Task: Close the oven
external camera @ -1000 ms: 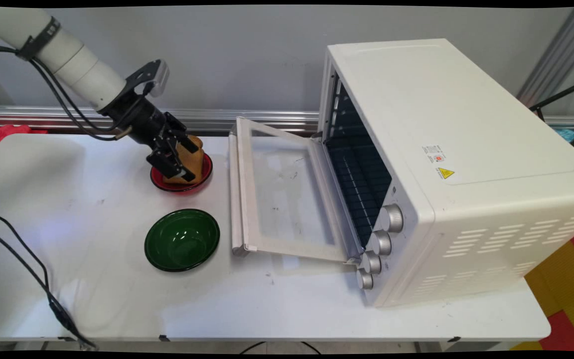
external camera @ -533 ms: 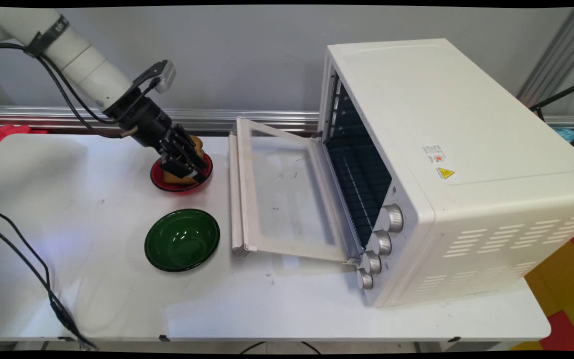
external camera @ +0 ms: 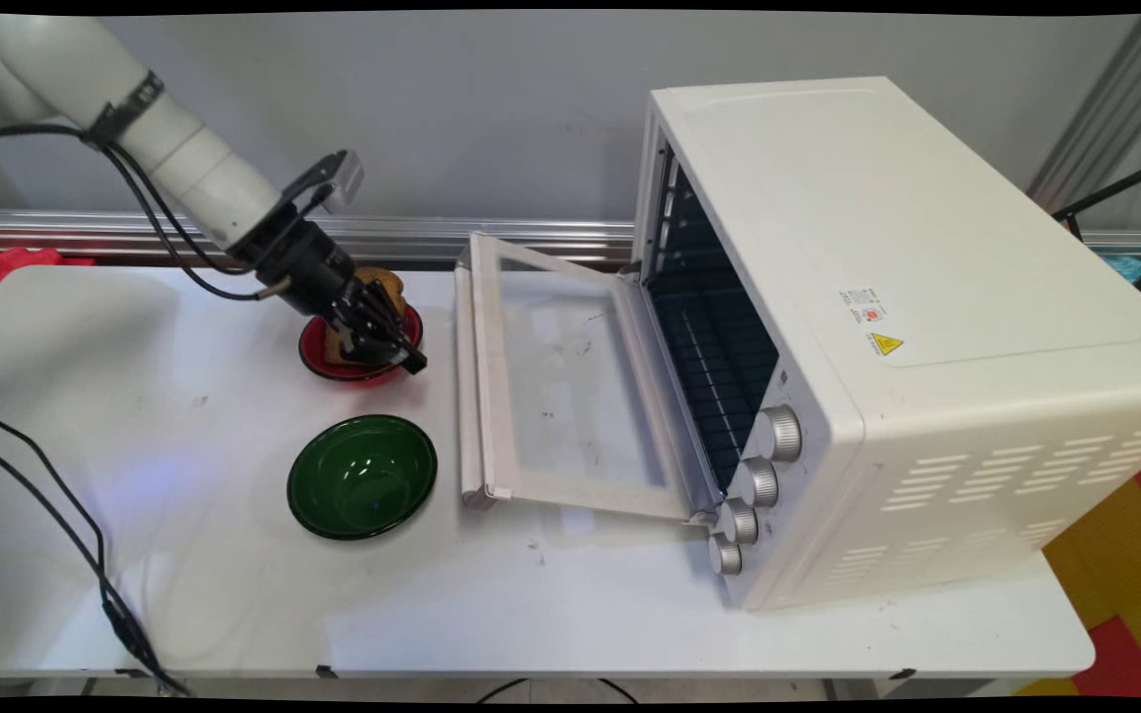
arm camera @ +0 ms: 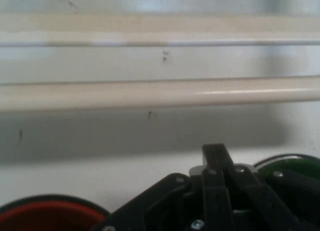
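White arm reaches in from the upper left, angled down toward the far-left part of the white table (external camera: 234, 594); black two-finger gripper (external camera: 394, 347) sits low over the shallow red round dish (external camera: 318, 361), partly covering a tan, bread-like piece (external camera: 384, 289) that lies in that dish; fingers look drawn together, though whether they pinch the tan piece cannot be told from either view. Hand view: one black finger (arm camera: 215, 156) rises from the linkage at the bottom edge, the red dish rim at lower left (arm camera: 45, 203), a green rim at lower right (arm camera: 290, 163), and the oven door's pale handle bar (arm camera: 160, 93) running across ahead. Dark green glossy round bowl (external camera: 362, 476) stands on the table nearer the camera than the red dish, apart from it. White countertop oven (external camera: 887, 327) occupies the right half of the table, set at an angle; its glass-paned door (external camera: 561, 381) hangs open and down toward the dishes; dark rack interior visible; four silver knobs (external camera: 754, 485) in a column at the front corner. Black cables (external camera: 55, 515) trail over the table's left side.
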`<state>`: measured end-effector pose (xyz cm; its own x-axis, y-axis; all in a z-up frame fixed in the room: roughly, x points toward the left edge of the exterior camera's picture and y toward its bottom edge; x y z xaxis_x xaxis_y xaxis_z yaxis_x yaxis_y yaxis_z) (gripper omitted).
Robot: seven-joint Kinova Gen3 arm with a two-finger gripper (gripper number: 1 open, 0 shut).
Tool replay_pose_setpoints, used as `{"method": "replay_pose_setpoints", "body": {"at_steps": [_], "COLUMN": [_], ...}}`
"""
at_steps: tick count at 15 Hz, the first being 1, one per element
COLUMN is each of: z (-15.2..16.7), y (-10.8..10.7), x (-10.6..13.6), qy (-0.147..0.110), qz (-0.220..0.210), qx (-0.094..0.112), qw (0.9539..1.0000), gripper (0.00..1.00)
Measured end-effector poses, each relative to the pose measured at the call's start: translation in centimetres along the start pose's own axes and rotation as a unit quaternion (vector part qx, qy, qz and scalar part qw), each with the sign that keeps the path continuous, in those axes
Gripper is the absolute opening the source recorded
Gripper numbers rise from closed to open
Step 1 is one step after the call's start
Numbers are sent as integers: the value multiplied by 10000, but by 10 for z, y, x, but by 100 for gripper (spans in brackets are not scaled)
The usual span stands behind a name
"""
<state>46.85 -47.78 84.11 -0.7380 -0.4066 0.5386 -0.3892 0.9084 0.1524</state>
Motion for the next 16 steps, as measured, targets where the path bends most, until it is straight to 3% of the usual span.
{"method": "replay_pose_setpoints", "body": {"at_steps": [9,16], "z": [59,57], "y": [-10,-7], "x": [-11,16], "qy": [331,871], "qz": [92,126], "qx": [23,-30], "qw": [9994,9961], "gripper": [0,0]}}
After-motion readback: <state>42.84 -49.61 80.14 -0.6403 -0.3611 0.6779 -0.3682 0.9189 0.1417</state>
